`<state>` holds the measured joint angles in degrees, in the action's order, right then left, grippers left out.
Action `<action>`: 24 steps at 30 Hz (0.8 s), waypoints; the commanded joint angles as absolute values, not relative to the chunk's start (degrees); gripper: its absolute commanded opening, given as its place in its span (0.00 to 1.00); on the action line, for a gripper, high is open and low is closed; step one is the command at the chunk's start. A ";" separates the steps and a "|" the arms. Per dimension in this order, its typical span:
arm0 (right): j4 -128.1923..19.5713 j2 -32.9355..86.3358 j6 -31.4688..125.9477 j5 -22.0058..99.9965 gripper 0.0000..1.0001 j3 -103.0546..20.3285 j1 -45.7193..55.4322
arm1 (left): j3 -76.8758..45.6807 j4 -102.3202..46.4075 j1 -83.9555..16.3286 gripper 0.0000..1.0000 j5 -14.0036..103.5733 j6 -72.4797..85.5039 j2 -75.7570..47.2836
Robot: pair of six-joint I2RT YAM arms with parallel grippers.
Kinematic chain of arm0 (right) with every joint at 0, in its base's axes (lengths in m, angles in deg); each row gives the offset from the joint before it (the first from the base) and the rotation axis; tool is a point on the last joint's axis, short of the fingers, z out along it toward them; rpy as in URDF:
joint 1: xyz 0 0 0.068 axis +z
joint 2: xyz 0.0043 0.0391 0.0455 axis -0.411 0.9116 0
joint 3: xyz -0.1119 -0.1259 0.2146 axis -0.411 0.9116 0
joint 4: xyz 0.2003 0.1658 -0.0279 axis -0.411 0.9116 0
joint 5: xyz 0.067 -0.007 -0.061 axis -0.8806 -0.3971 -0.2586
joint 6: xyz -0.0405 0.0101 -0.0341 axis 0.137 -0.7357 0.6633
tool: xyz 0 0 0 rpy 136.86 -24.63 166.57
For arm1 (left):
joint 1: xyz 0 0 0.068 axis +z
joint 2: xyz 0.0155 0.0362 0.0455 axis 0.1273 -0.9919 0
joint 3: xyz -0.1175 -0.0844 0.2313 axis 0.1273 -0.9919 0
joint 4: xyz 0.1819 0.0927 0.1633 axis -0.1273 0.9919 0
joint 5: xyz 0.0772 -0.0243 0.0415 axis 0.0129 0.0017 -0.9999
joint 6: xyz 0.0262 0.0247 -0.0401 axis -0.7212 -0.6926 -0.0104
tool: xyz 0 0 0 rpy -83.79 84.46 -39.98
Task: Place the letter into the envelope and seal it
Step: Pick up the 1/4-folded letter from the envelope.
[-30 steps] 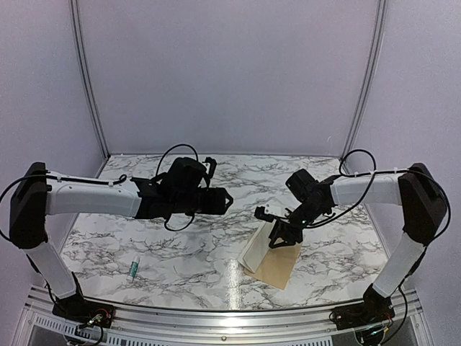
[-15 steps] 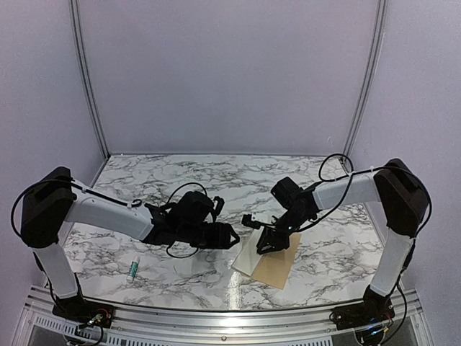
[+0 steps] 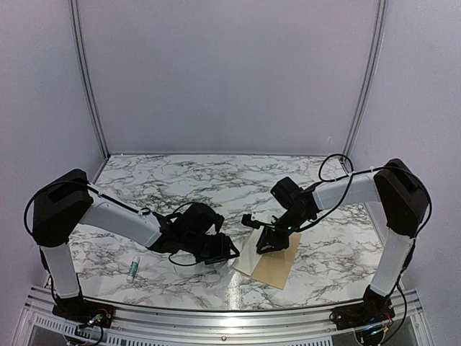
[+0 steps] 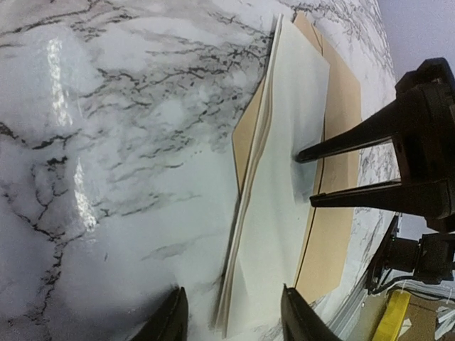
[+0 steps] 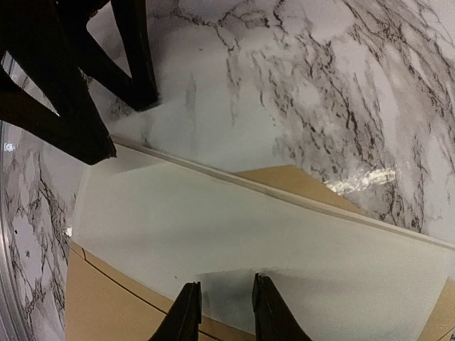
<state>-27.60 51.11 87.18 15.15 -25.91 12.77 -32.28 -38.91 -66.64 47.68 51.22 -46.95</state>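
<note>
A marbled surface [image 3: 166, 180] stood within lilac walls [image 3: 230, 72]. The letter [image 3: 248, 254] lay on the envelope [image 3: 279, 270], at 3 o'clock from the parted left claw [image 3: 230, 252]; the narrowly parted right claw [image 3: 269, 243] touched it.

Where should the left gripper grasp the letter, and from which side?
Probably the letter at its layered edge nearest the left gripper, approached low from that side: the layers look slightly lifted there, while the right gripper pins the middle.
</note>
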 commanded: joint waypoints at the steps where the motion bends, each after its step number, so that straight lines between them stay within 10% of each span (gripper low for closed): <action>1: -28.01 51.26 86.70 18.17 0.25 -24.67 13.50 | -32.10 -39.56 -66.48 0.41 53.21 54.78 -50.06; 24: -28.36 49.69 86.65 18.91 0.27 -24.27 13.46 | -35.04 -39.64 -66.46 0.04 56.91 58.92 -48.10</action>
